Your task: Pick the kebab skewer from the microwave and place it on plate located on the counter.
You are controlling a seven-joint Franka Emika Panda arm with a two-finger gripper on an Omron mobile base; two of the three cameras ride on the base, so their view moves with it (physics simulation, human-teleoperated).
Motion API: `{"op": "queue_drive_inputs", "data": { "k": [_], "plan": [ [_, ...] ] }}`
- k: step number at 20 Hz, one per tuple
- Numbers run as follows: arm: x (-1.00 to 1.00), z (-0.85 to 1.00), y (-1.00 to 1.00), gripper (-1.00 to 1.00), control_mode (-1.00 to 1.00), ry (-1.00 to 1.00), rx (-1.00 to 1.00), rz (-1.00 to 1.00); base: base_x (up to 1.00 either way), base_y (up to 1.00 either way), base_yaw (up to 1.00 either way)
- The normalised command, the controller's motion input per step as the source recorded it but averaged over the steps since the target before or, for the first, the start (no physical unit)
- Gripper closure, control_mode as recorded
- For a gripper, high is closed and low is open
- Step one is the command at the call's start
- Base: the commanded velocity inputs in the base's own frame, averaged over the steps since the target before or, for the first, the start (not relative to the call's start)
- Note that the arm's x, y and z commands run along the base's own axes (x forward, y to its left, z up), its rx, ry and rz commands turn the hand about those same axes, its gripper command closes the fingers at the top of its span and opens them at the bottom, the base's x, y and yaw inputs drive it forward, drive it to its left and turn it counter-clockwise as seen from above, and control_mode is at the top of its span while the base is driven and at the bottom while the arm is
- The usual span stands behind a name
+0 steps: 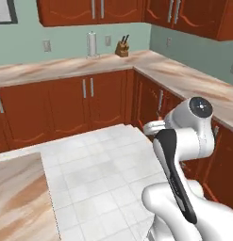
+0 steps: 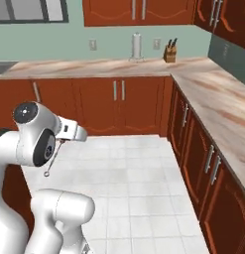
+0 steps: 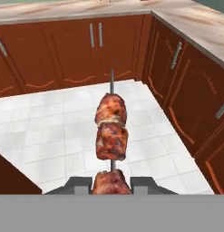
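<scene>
Thin grey kebab skewer [image 3: 111, 136] threaded with brownish-red meat chunks, clamped between the gripper's dark fingertips [image 3: 111, 183], above white tiled floor.

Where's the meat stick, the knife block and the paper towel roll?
kebab skewer [image 3: 111, 133]: hand view, on the middle meat chunk.
knife block [image 1: 121, 49]: left base view, on its wooden body.
paper towel roll [image 2: 137, 46]: right base view, on the white roll's middle.

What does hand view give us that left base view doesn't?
Hand view: the thin kebab skewer with brownish-red meat chunks, clamped between the dark gripper tips above the white tiled floor.
Left base view: the white paper towel roll, wooden knife block, and the arm itself.
Both: red-brown cabinets, marbled beige counter, floor.
</scene>
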Motion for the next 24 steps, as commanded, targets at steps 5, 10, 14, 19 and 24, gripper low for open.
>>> {"op": "queue_drive_inputs", "data": {
  "k": [5, 10, 14, 19, 24],
  "plan": [
    [0.0, 0.0, 0.0, 1.0, 1.0, 0.0, 0.0, 0.0, 0.45, -0.15, -0.7],
    [0.0, 0.0, 0.0, 1.0, 1.0, 0.0, 0.0, 0.0, 0.44, -0.16, -0.7],
    [0.0, 0.0, 0.0, 1.0, 1.0, 0.0, 0.0, 0.0, 0.45, 0.0, -0.73],
    [0.0, 0.0, 0.0, 1.0, 1.0, 0.0, 0.0, 0.0, 0.44, 0.0, -0.74],
    [0.0, 0.0, 0.0, 1.0, 1.0, 0.0, 0.0, 0.0, 0.45, -0.11, -0.7]
  ]
}}
